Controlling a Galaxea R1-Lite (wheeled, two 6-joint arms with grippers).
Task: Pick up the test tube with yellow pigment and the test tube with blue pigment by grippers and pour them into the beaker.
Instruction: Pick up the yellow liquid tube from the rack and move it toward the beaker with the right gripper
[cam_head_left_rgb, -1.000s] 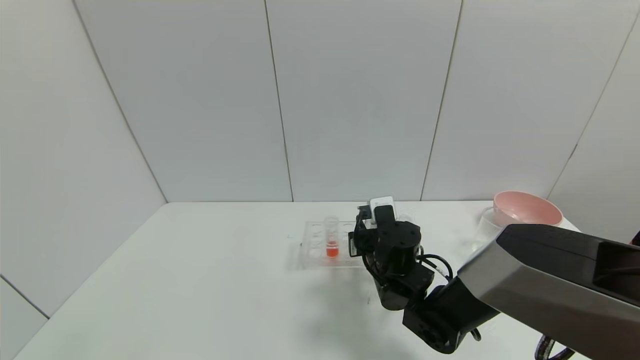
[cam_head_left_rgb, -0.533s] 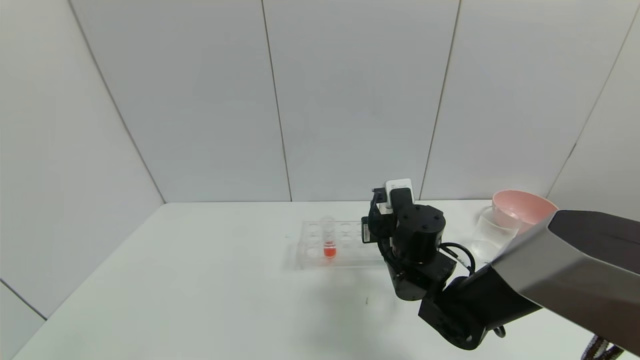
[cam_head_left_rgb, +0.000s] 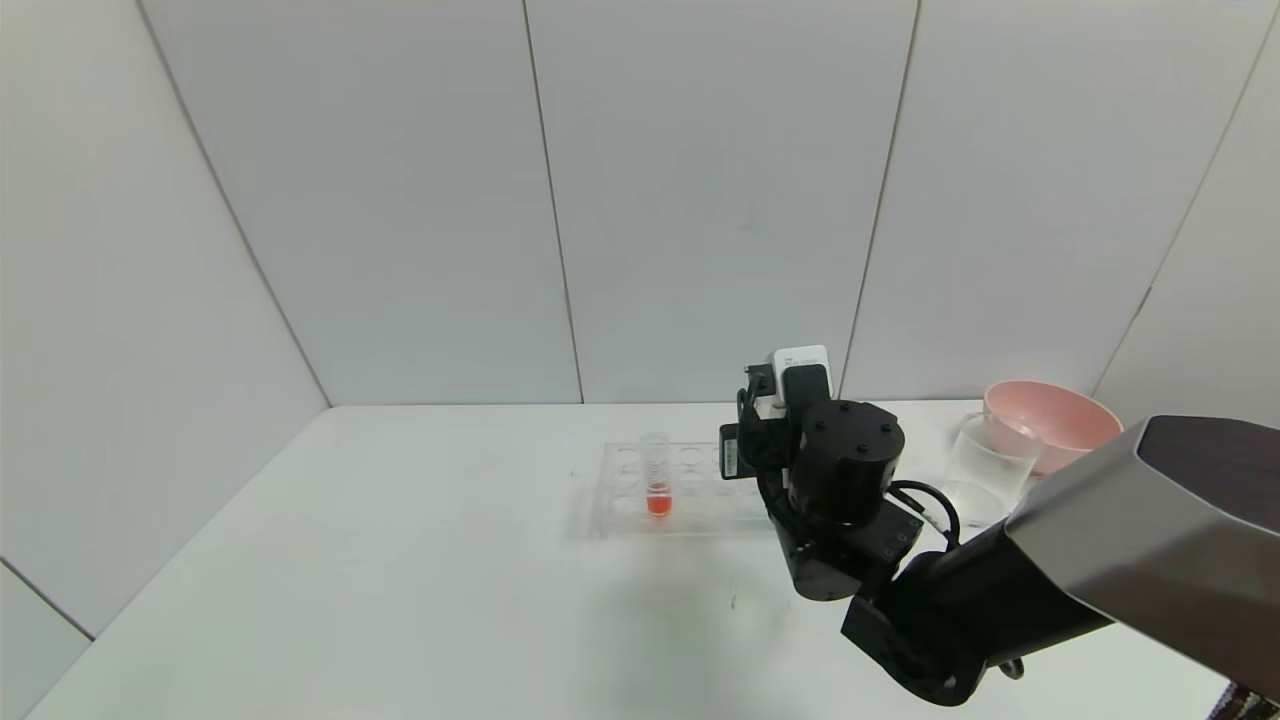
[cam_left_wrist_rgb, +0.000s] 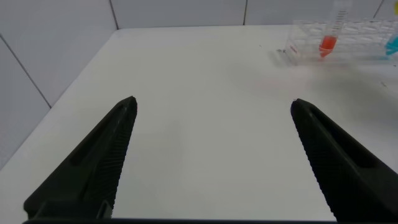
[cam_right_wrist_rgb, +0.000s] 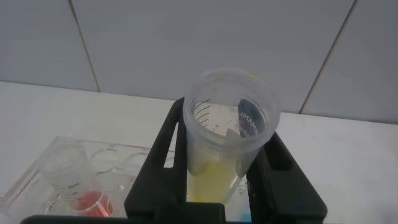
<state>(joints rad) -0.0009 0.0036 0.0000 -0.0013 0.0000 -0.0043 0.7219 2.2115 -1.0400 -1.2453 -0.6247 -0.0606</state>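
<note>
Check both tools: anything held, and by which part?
The right tool is shut on the test tube with yellow pigment, clamped across its side wall below the rim. The left tool stands open over bare table, holding nothing.

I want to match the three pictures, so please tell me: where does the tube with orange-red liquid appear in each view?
Head view: the orange-red tube stands upright in the clear rack, mid-table.
Left wrist view: far across the table, in that rack.
Right wrist view: close by, in the rack, beside the test tube with yellow pigment.
Shared landmark: the clear rack.
</note>
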